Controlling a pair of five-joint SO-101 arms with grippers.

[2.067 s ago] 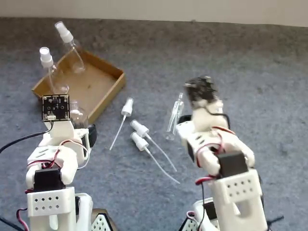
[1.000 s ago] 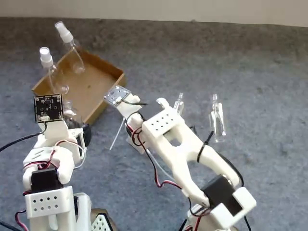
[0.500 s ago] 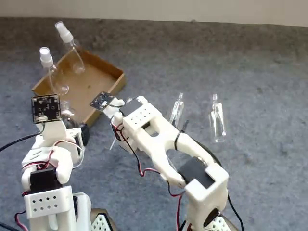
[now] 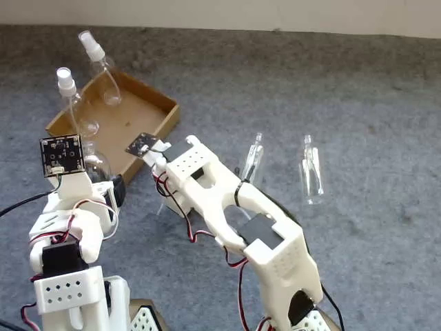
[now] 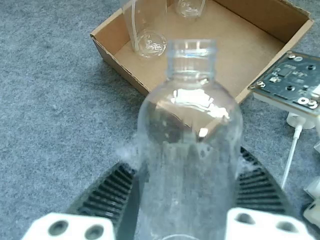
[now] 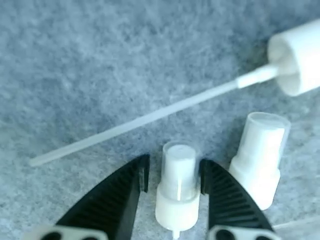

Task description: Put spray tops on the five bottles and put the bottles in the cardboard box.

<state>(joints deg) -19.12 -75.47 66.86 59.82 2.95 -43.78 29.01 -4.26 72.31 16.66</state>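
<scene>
We see the left gripper (image 5: 187, 187) clamped on a topless bottle (image 5: 189, 125), held upright just by the near edge of the box (image 5: 117, 52). The box sits toward the far left corner of the carpet (image 4: 358, 89). One topped bottle (image 4: 74, 103) stands at the box's left edge and a second topped bottle (image 4: 103, 69) at its far corner. The right gripper (image 6: 173, 175) is low over the carpet near the box's right corner, jaws apart, with a spray top (image 6: 177, 195) between them. A second top (image 6: 260, 157) lies just beside it, and a third top (image 6: 295, 57) is near. Two bare bottles lie apart right of the carpet's middle, a nearer one (image 4: 251, 162) and a farther one (image 4: 311, 169).
</scene>
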